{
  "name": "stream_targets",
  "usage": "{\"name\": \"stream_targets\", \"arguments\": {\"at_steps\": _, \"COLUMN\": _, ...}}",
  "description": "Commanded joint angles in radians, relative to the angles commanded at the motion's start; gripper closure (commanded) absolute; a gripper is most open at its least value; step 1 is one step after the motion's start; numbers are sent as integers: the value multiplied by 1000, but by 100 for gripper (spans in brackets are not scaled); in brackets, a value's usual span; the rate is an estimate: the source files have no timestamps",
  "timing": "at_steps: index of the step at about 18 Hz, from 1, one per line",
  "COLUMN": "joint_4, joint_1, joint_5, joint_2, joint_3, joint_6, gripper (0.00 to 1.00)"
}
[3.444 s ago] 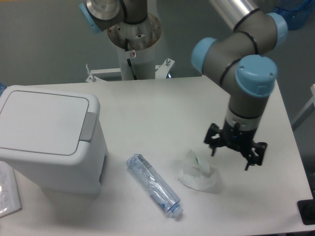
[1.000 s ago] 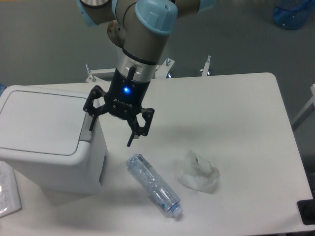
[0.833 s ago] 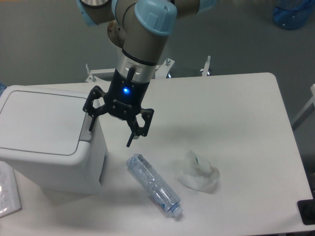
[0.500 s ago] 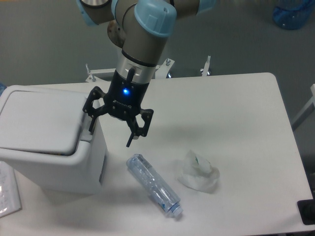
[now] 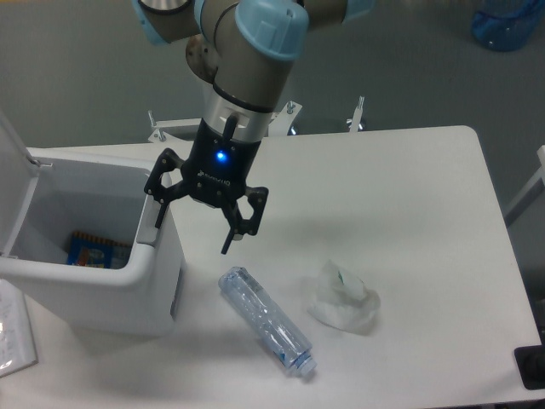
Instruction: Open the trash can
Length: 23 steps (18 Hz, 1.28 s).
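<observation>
The trash can (image 5: 128,285) is a large white boxy bin at the left of the table. Its lid (image 5: 13,170) stands swung up at the far left edge, and the inside shows a blue and orange packet (image 5: 92,250) at the bottom. The grey latch tab (image 5: 149,223) is on the bin's right rim. My gripper (image 5: 194,223) is open, pointing down, with a blue light lit. Its left fingertip (image 5: 158,218) is on the latch tab; its right fingertip (image 5: 228,243) hangs beside the bin above the table. It holds nothing.
A crushed clear plastic bottle (image 5: 266,320) lies on the table right of the bin. A crumpled clear plastic wrapper (image 5: 342,299) lies further right. A sheet of paper (image 5: 13,332) sits at the bottom left. The arm's base (image 5: 232,102) stands behind the table.
My gripper came from the right side of the table to the bin's latch. In the last half second the lid sprang from nearly flat to fully up, and the bin's inside now shows.
</observation>
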<state>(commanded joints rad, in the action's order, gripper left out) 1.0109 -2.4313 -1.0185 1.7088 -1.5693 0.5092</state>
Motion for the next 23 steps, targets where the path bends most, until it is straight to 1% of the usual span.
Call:
{"name": "stream_targets", "arguments": {"at_steps": 2, "joint_4": -14, "joint_1": -8, "joint_5": -6, "joint_2": 9, "joint_3": 11, "joint_6": 5, "gripper": 0}}
{"name": "stream_targets", "arguments": {"at_steps": 3, "joint_4": -41, "joint_1": -20, "joint_5": -8, "joint_2": 15, "joint_3": 15, "joint_6": 5, "gripper": 0}}
{"name": "stream_targets", "arguments": {"at_steps": 5, "joint_4": -96, "joint_1": -43, "joint_5": -27, "joint_2": 72, "joint_3": 40, "joint_6": 11, "gripper": 0}}
{"name": "stream_targets", "arguments": {"at_steps": 6, "joint_4": -113, "joint_1": -66, "joint_5": -76, "joint_2": 110, "joint_3": 61, "joint_6": 24, "gripper": 0}}
{"name": "stream_targets", "arguments": {"at_steps": 7, "joint_4": -130, "joint_1": -92, "joint_5": -150, "joint_2": 150, "joint_3": 81, "joint_6": 66, "gripper": 0}}
{"name": "stream_targets", "arguments": {"at_steps": 8, "joint_4": -132, "joint_1": -115, "joint_5": -225, "joint_2": 184, "joint_3": 107, "joint_6": 130, "gripper": 0}}
{"name": "stream_targets", "arguments": {"at_steps": 9, "joint_4": -130, "joint_1": -130, "joint_5": -271, "joint_2": 219, "joint_3": 129, "joint_6": 188, "gripper": 0}}
{"name": "stream_targets", "arguments": {"at_steps": 11, "joint_4": -130, "joint_1": -179, "joint_5": -288, "joint_2": 277, "joint_3": 150, "joint_6": 283, "gripper": 0}}
{"name": "stream_targets", "arguments": {"at_steps": 13, "joint_4": -127, "joint_1": -203, "joint_5": -293, "joint_2": 316, "joint_3": 169, "joint_6": 401, "gripper": 0}}
{"name": "stream_targets", "arguments": {"at_steps": 15, "joint_4": -124, "joint_1": -222, "joint_5": -330, "joint_2": 337, "joint_3": 169, "joint_6": 582, "gripper": 0}}
{"name": "stream_targets", "arguments": {"at_steps": 17, "joint_4": -114, "joint_1": -227, "joint_5": -435, "joint_2": 345, "joint_3": 161, "joint_6": 719, "gripper": 0}}
{"name": "stream_targets", "arguments": {"at_steps": 18, "joint_4": -100, "joint_1": -233, "joint_5": -483, "joint_2": 345, "joint_3": 157, "joint_6": 753, "gripper": 0}}
{"name": "stream_targets", "arguments": {"at_steps": 20, "joint_4": -52, "joint_1": -242, "joint_5": -514, "joint_2": 342, "joint_3": 157, "joint_6": 775, "gripper": 0}}
{"name": "stream_targets", "arguments": {"at_steps": 21, "joint_4": -40, "joint_1": -242, "joint_5": -520, "joint_2": 342, "joint_3": 157, "joint_6": 776, "gripper": 0}}
{"name": "stream_targets", "arguments": {"at_steps": 23, "joint_4": -38, "joint_1": -242, "joint_5": -529, "joint_2": 344, "joint_3": 155, "joint_6": 776, "gripper": 0}}
